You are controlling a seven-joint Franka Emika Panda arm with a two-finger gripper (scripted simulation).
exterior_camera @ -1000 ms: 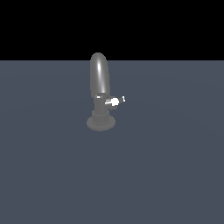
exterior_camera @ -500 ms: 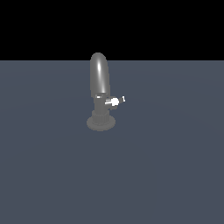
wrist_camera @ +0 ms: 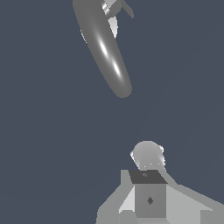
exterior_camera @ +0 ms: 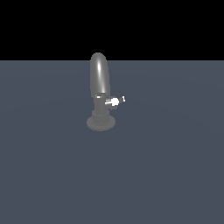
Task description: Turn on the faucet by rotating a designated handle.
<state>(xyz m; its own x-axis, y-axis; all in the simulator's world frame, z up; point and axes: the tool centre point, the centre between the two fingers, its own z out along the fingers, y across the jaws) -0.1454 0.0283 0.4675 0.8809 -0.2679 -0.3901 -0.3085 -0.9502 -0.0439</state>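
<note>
Now | faucet [exterior_camera: 99, 94]: dark grey, glossy arched spout on a ribbed round base, mid-floor at about 12 o'clock from centre, standing alone | handle [exterior_camera: 114, 102]: bright white stub at the body's 3 o'clock, thin blade tip outward, probably reachable side-on | gripper [wrist_camera: 148, 192]: well apart from the faucet; jaw state cannot be told.
</note>
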